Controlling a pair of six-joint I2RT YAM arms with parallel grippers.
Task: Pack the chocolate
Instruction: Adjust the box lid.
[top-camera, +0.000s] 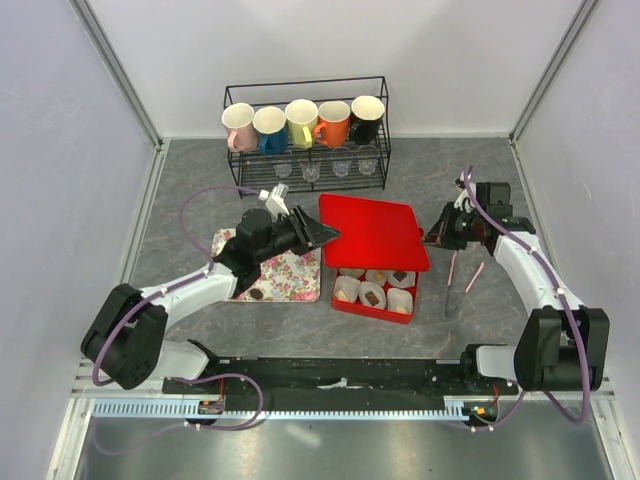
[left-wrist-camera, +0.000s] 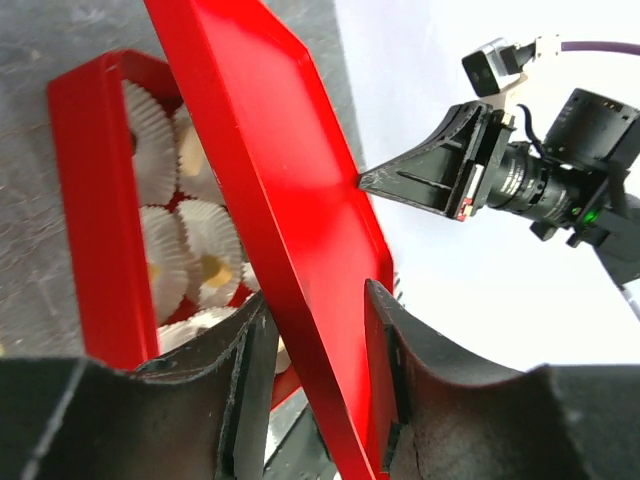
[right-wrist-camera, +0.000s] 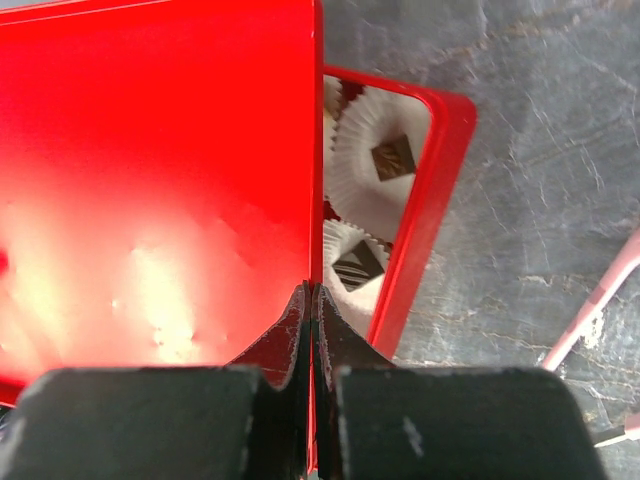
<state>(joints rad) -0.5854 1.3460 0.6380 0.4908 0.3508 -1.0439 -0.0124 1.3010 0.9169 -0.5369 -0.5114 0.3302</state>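
The red lid (top-camera: 372, 232) hangs tilted over the back of the red box (top-camera: 370, 312), held from the right. My left gripper (top-camera: 325, 235) is part open around the lid's left edge; the left wrist view shows the lid (left-wrist-camera: 270, 150) slanting between my jaws (left-wrist-camera: 315, 320). My right gripper (top-camera: 432, 238) is shut on the lid's right rim (right-wrist-camera: 313, 295). In the box, white paper cups hold chocolate: dark squares (right-wrist-camera: 392, 157) (right-wrist-camera: 358, 265), a brown one (top-camera: 372, 297) and cream ones (left-wrist-camera: 210, 268). One dark chocolate (top-camera: 257, 294) lies on the floral tray (top-camera: 290, 275).
A black wire rack (top-camera: 305, 140) with several coloured mugs and glasses stands at the back. Pink tongs (top-camera: 470, 278) lie on the grey table right of the box, under my right arm. White walls close in both sides.
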